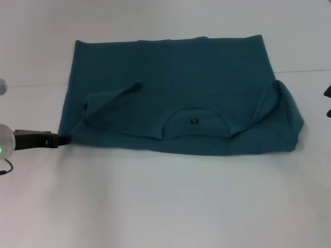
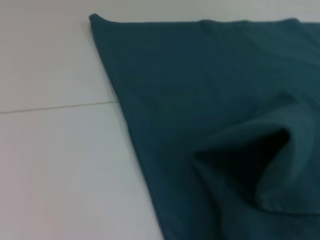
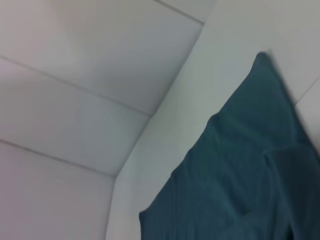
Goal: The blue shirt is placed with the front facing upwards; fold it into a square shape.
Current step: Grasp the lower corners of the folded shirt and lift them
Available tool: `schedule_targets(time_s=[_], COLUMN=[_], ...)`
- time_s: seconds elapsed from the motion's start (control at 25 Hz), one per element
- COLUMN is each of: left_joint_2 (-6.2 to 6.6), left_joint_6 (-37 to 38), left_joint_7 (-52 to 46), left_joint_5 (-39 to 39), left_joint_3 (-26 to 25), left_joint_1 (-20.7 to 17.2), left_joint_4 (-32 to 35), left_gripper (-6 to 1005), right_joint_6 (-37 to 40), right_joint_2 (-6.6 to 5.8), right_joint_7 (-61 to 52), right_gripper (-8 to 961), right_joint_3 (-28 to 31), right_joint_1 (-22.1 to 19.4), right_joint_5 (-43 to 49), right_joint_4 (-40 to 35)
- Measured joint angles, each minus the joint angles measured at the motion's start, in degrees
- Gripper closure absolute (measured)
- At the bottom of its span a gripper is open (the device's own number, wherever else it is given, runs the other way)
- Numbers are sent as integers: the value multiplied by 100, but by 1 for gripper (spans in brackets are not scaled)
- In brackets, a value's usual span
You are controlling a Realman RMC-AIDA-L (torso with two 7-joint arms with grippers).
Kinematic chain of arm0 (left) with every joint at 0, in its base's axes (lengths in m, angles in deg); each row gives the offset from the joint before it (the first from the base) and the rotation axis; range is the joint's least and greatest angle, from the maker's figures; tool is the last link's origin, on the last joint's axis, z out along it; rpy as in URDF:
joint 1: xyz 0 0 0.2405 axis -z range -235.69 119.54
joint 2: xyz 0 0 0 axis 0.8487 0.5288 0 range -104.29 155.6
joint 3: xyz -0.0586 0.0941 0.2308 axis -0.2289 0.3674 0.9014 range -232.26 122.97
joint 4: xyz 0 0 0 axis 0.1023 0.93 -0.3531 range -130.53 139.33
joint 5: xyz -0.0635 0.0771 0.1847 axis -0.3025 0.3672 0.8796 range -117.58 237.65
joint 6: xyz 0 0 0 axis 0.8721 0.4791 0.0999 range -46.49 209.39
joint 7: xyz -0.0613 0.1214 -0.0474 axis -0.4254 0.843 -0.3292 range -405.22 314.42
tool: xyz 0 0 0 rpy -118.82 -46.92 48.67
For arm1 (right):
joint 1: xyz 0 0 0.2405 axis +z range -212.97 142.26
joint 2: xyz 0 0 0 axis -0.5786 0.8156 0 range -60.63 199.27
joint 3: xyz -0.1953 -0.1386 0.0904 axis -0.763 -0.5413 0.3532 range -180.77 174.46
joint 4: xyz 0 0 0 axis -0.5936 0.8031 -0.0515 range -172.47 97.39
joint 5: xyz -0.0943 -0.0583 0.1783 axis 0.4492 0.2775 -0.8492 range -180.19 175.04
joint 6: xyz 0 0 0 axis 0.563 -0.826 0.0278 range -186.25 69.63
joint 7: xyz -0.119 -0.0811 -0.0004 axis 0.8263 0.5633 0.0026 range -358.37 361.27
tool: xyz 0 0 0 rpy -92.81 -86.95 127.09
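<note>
In the head view the left gripper [image 1: 63, 139] sits at the left edge of the frame, a little below the middle, its dark tip touching the near left corner of the blue shirt [image 1: 176, 72]. Whether the tip is clamped on the cloth or only resting against it cannot be told. Behind the tip a black wrist section runs left to a rounded white arm piece with a small green light.

The right gripper [image 1: 328, 101] shows only as two small dark bits at the right edge of the frame, near mid-height, just beside the shirt's right side and not clearly touching it; it is spread open.

The shirt lies on the white table [image 1: 165, 206], filling the centre and upper middle of the head view. It is folded over into a wide band: a flat back layer reaches toward the top of the frame, and over its lower half lies the neck part, with the round collar [image 1: 195, 120] and a small dark tag [image 1: 194, 121] in the lower centre. A sleeve [image 1: 111, 101] is folded inward at centre left, and the cloth bunches into a rounded hump at the right end.

The left wrist view shows the shirt [image 2: 210, 85] across the right of the frame, with a raised, hollow fold at lower right. The right wrist view shows a corner of the shirt [image 3: 240, 180] at lower right, on the white table [image 3: 75, 100].
</note>
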Motion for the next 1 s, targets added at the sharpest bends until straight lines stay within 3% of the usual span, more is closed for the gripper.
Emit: schedule_targets(time_s=[0.12,0.32,1.0], left_joint_2=[-71,-75,-2], left_joint_6=[96,20,-626], left_joint_7=[-6,-8,653], left_joint_5=[25,14,82], left_joint_3=[-24,-14,24], left_joint_1=[-3,54,707], left_joint_4=[-111,-43,1114], left_gripper=[421,417,448], right_joint_6=[-29,-58,-55], right_joint_2=[-4,-7,9], right_joint_7=[2,23,52], right_gripper=[144,145,142], right_joint_3=[-62,-133,-172], right_joint_1=[21,32,18], right_joint_5=[0,-1,2], right_joint_4=[0,26,41])
